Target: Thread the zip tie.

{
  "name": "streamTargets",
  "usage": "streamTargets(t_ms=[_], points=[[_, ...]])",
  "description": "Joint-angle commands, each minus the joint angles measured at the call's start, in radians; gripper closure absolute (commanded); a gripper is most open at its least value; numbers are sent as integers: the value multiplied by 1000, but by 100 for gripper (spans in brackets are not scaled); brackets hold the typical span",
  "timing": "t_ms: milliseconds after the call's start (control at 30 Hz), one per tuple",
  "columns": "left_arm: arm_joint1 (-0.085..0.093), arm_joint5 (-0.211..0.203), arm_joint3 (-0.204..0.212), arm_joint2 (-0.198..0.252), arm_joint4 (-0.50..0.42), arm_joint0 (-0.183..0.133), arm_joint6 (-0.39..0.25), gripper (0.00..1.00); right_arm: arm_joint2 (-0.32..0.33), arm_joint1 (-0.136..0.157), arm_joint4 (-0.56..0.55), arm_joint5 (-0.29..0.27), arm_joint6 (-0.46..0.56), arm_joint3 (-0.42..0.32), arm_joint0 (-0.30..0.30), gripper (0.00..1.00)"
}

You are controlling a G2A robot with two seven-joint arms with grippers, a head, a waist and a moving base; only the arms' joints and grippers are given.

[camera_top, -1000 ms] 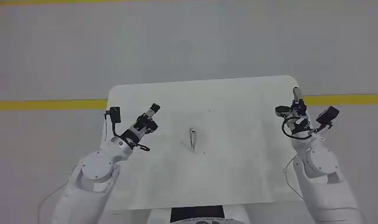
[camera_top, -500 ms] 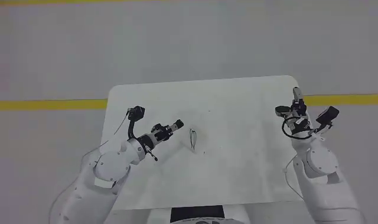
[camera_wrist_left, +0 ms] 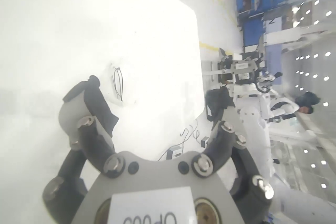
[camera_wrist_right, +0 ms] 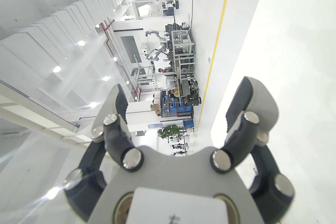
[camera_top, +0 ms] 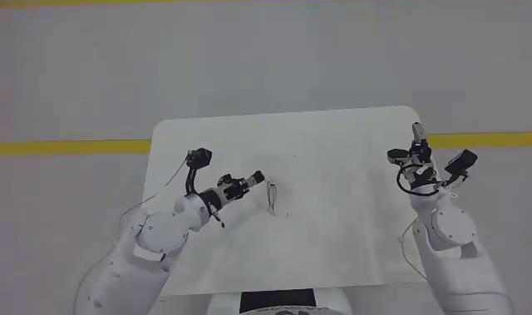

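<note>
A thin black zip tie (camera_top: 273, 195) lies bent into a narrow loop near the middle of the white table (camera_top: 349, 240). My left gripper (camera_top: 257, 179) hovers just left of it, open, with nothing between its fingers. In the left wrist view the zip tie (camera_wrist_left: 118, 83) lies on the table just beyond one black fingertip (camera_wrist_left: 90, 83), and the left gripper (camera_wrist_left: 155, 93) stands wide open. My right gripper (camera_top: 418, 135) is raised at the table's right edge, far from the tie. The right wrist view shows the right gripper (camera_wrist_right: 183, 96) open and empty.
The table's far corner (camera_wrist_left: 193, 15) shows in the left wrist view. A yellow floor line (camera_top: 75, 147) runs behind the table. Bare table surface surrounds the tie.
My left arm has swung from the table's left side toward the middle, bringing its gripper close to the zip tie. The right arm and the tie have stayed where they were.
</note>
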Motion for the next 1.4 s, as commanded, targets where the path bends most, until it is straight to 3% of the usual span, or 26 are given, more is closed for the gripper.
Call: streamTargets(t_ms=[0,33,67,133,467,600,767,867,933,1367], points=[[1,43,-12,39,52,-29,-58,0,0,0,0,0,0,0,0,0],[2,81,-16,63,103,-44,-94,0,0,0,0,0,0,0,0,0],[3,93,-19,81,136,-54,-113,0,0,0,0,0,0,0,0,0],[2,93,-19,93,170,-61,-112,0,0,0,0,0,0,0,0,0],[2,93,-19,93,170,-61,-112,0,0,0,0,0,0,0,0,0],[0,93,-5,140,267,-120,-183,0,0,0,0,0,0,0,0,0],[-32,93,78,204,385,-235,-342,0,0,0,0,0,0,0,0,0],[-70,93,114,239,452,-291,-405,0,0,0,0,0,0,0,0,0],[-96,93,144,250,489,-307,-429,0,0,0,0,0,0,0,0,0],[-96,93,144,250,489,-307,-429,0,0,0,0,0,0,0,0,0]])
